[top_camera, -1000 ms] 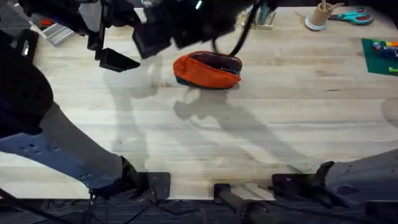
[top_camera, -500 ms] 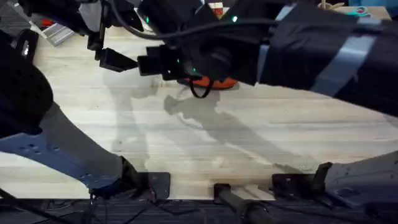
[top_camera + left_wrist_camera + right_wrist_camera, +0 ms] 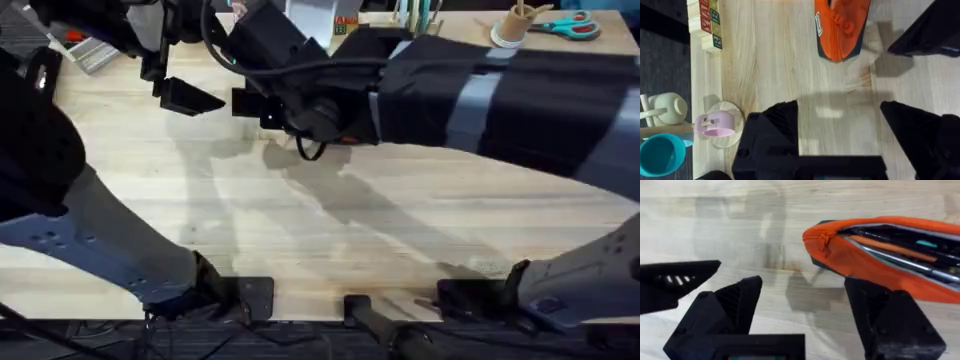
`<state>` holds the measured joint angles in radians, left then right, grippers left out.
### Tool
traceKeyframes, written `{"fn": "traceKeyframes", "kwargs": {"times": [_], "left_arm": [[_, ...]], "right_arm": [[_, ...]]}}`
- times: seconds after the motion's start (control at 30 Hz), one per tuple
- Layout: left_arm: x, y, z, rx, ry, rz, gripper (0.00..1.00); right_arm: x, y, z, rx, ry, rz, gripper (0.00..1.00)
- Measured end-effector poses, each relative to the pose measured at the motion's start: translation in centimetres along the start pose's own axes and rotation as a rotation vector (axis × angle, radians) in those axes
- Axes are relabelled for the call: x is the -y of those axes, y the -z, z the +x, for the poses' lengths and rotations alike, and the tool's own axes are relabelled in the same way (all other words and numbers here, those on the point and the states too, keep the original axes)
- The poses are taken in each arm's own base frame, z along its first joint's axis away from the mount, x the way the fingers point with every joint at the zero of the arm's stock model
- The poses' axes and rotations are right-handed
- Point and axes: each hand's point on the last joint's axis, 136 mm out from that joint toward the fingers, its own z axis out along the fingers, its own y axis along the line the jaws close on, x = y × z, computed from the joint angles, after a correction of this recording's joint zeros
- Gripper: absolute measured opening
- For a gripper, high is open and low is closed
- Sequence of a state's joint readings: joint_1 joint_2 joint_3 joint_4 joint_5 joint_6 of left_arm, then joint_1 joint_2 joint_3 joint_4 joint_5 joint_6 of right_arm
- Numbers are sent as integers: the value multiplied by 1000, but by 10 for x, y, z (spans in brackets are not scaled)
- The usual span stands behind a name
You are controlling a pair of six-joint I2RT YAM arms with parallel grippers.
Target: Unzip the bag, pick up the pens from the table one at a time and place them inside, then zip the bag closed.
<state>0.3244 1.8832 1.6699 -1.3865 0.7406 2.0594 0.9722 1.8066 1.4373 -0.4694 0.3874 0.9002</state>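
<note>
bag (image 3: 865,265): matt orange cloth | table (image 3: 715,225): smooth pale wood

Bright, even overhead light; soft arm shadows across the light wooden plank worktop (image 3: 400,240). Right arm's black sleeve (image 3: 500,100) close under camera, large and blurred.

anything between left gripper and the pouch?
No. In the left wrist view, only bare table lies between the open left gripper and the orange pouch.
</note>
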Motion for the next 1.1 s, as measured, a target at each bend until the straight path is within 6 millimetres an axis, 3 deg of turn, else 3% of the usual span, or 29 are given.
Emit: {"fn": "traceKeyframes", "kwargs": {"times": [0.27, 0.43, 0.77, 1.1], "left_arm": [[0, 0, 0, 0, 0, 0, 994], [0, 1, 2, -2, 4, -4, 993], [1, 12, 14, -14, 36, -30, 995], [2, 17, 20, -21, 53, -44, 995]], "right_arm": [[-8, -4, -9, 42, -87, -29, 998], [-14, -20, -6, 53, -100, -37, 998], [-2, -48, 1, 88, -92, 34, 997], [10, -54, -15, 143, -120, 72, 982]]}}
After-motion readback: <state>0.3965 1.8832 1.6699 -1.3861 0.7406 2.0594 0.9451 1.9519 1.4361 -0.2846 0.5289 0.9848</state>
